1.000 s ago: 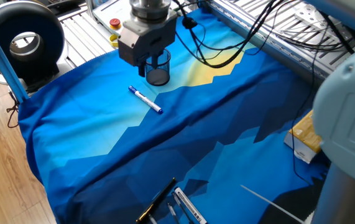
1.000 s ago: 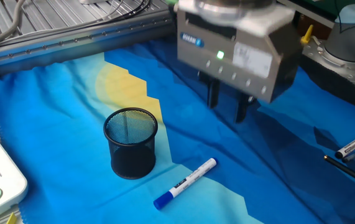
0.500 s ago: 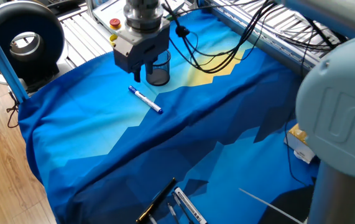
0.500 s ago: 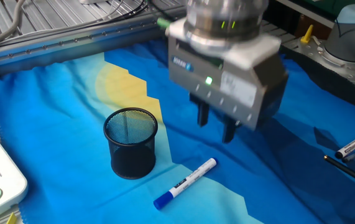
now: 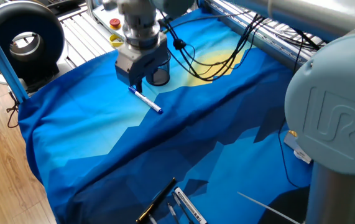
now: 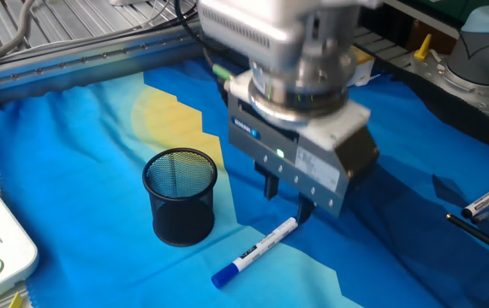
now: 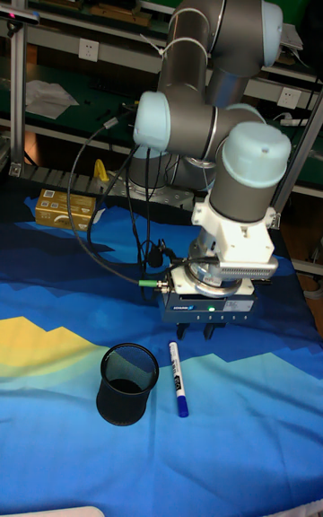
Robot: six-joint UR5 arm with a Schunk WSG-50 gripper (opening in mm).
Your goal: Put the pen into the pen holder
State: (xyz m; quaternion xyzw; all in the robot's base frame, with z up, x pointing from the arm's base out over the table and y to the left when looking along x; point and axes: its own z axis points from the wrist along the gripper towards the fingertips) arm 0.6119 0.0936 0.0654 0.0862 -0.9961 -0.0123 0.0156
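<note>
Mesh pen holder (image 6: 180,196) upright beside slim white pen (image 6: 256,250), jaws (image 6: 286,198) parted

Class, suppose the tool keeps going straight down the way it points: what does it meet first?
Most likely the pen, near its white end; the open tool hangs just above it. Exact alignment is hard to judge.

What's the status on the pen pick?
Gripper open, low over the white end of the pen, not gripping. Pen flat on the cloth beside the pen holder. Holder upright, looks empty. Nothing in the way.
</note>
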